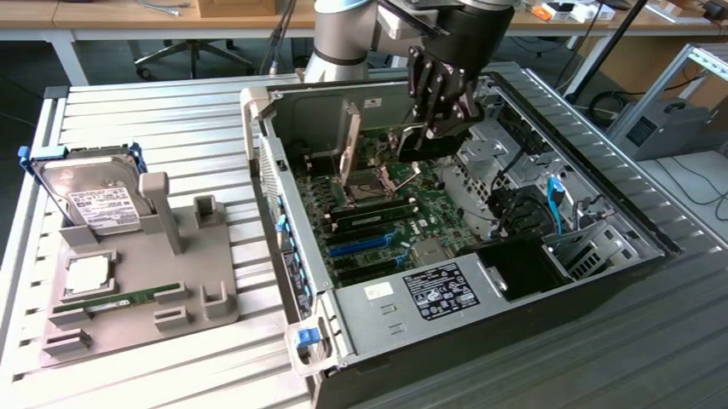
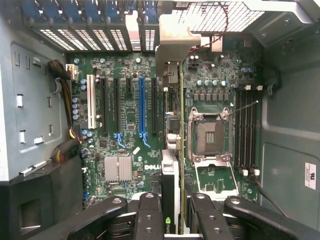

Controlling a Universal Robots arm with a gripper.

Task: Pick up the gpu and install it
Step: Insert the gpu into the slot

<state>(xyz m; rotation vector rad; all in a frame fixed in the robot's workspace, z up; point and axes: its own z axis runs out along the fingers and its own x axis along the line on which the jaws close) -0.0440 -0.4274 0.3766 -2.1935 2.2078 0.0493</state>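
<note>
- Install step: tool (image 1: 438, 128) clamped on gpu (image 2: 170, 170), card upright inside PC case (image 1: 376, 294), beside CPU socket (image 2: 207, 132).
- Seating needs card square to motherboard (image 2: 100, 145), bracket (image 2: 172, 47) lined up at case rear.

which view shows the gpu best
The wrist view: the gpu runs edge-on from its bracket to the tool, above the motherboard. The exterior view shows a dark shape under the tool.
</note>
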